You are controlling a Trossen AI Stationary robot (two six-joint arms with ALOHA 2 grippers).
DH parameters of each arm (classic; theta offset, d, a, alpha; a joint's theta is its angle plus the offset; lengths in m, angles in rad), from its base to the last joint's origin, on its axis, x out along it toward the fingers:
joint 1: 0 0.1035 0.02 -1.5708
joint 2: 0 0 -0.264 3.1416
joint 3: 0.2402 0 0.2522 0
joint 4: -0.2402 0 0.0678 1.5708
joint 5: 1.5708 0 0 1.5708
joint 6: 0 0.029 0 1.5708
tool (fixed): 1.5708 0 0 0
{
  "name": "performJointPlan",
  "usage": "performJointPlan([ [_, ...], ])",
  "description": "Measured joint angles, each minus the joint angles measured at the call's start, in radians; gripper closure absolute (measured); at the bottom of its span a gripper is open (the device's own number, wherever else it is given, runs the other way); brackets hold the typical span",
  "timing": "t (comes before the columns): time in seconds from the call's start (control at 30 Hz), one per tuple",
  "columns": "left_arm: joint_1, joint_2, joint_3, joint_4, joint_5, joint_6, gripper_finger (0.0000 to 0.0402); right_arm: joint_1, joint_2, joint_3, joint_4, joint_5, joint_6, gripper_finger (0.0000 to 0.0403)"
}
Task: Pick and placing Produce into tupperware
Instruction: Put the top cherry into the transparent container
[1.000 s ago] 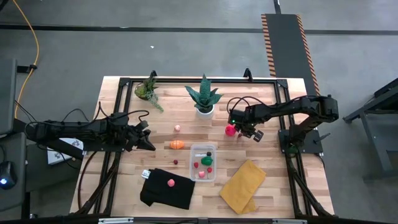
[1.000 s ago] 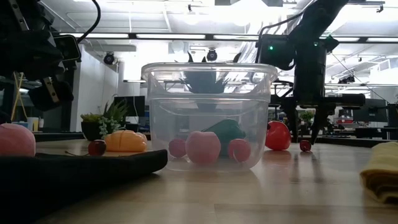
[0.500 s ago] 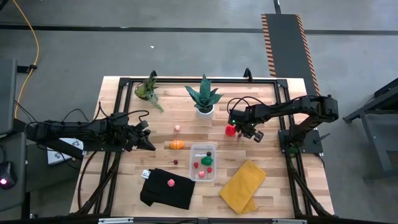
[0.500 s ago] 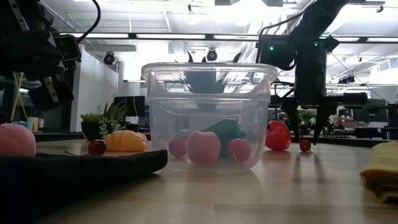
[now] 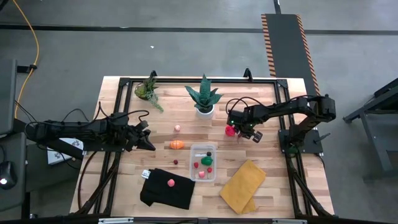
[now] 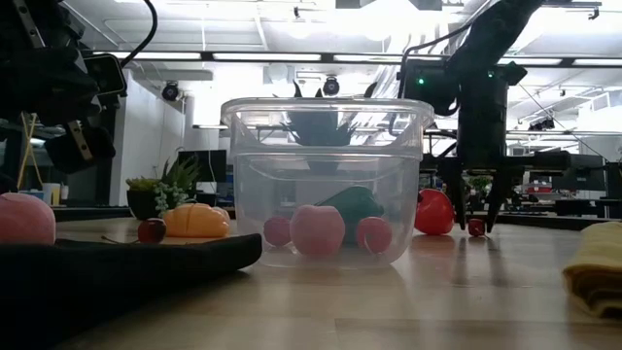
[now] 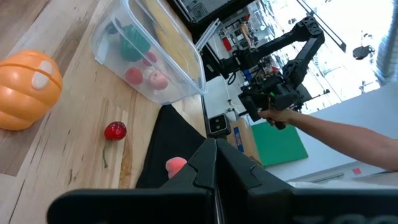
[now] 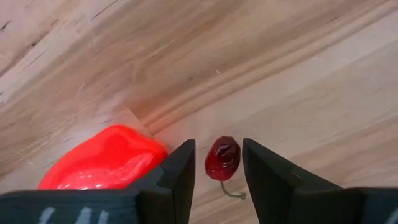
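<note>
Wooden surface (image 5: 267, 186) beneath us — our right claw (image 8: 218, 163) stands narrowly parted around a dark red cherry (image 8: 222, 158), beside the red pepper (image 8: 106, 158); our left claw (image 7: 215, 163) waits shut.

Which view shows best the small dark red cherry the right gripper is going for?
The right wrist view: the cherry fills the gap between the open right gripper fingers, stem visible, beside the red pepper. The low view shows it small between the fingertips. The high view hides it under the gripper. The left wrist view misses it.
</note>
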Motion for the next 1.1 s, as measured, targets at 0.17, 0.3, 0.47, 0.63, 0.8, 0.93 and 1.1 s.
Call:
performJointPlan([
  [0.17,0.000,0.000,0.000,0.000,0.000,0.000,0.0401,0.000,0.000,0.000,-0.001,-0.003,0.003,0.0281],
  [0.3,0.000,0.000,0.000,0.000,0.000,0.000,0.0401,0.000,0.000,0.000,-0.001,-0.005,0.003,0.0281],
  [0.47,0.000,0.000,0.000,0.000,0.000,0.000,0.0401,0.000,0.000,0.000,-0.001,-0.006,0.003,0.0281],
  [0.63,0.000,0.000,0.000,0.000,0.000,0.000,0.0401,0.000,0.000,0.000,-0.001,-0.007,0.003,0.0284],
  [0.8,0.000,0.000,0.000,0.000,0.000,-0.007,0.0401,0.000,0.000,0.000,-0.001,-0.007,-0.003,0.0305],
  [0.93,0.000,0.000,0.000,0.000,0.000,-0.008,0.0401,0.000,0.000,0.000,-0.001,-0.008,-0.005,0.0323],
  [1.1,0.000,0.000,0.000,0.000,0.000,-0.008,0.0401,0.000,0.000,0.000,-0.003,-0.016,-0.039,0.0329],
])
